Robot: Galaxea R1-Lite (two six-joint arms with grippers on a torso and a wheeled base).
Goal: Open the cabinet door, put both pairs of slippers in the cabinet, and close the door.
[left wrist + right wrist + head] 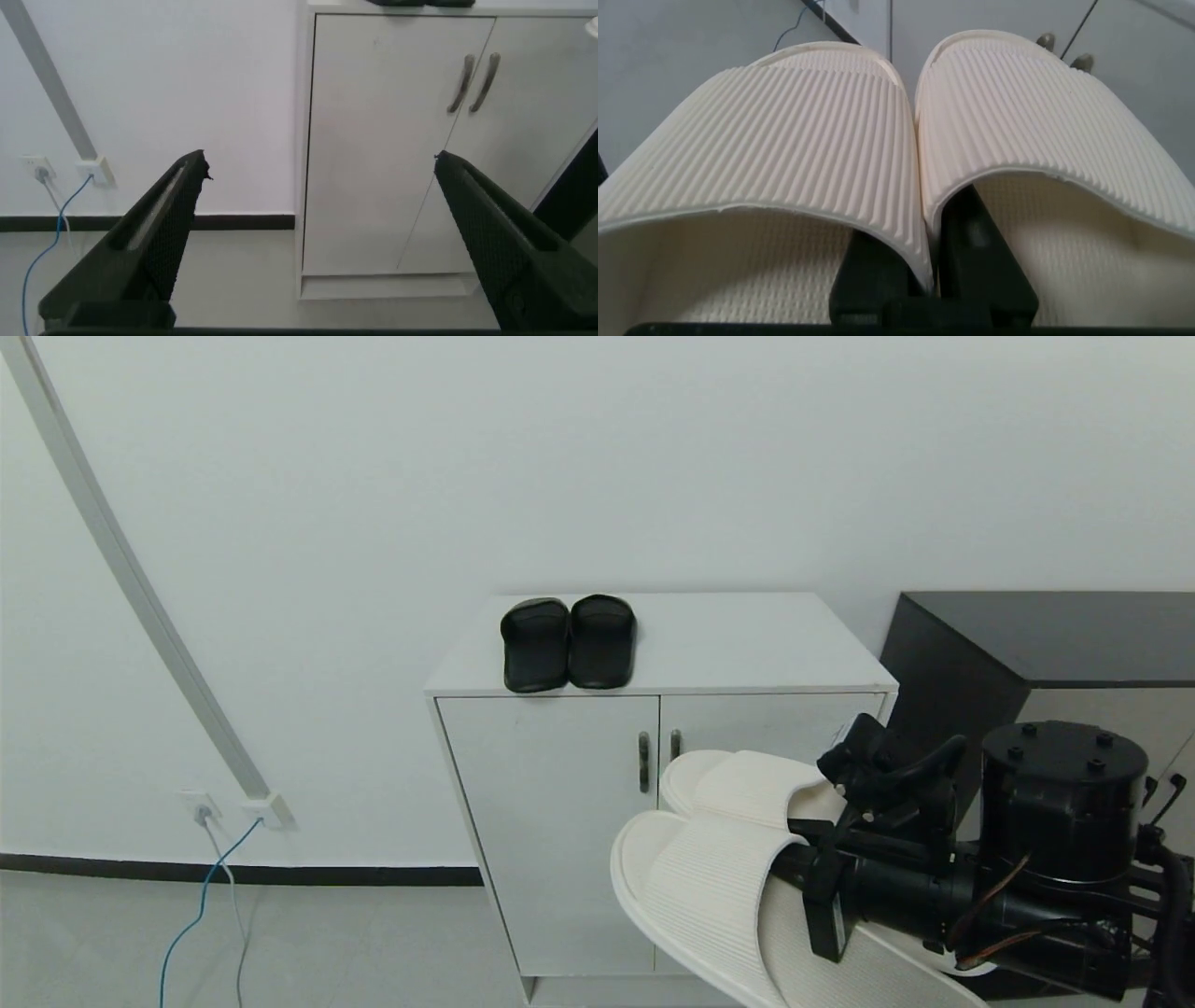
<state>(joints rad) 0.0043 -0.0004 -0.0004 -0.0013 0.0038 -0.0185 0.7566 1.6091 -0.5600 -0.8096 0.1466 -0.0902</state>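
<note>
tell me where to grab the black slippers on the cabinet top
Probably from the front, with the open left pincer: the black slippers lie side by side, touching, their near ends at the cabinet top's front edge. Pinch the two adjoining inner edges together at that near end.

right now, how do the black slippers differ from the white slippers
The black slippers look smooth; the white slippers have ribbed straps. The black slippers rest on top of the cabinet; the white slippers hang in the right gripper, in front of the closed doors. Both pairs sit side by side, outside the cabinet.
</note>
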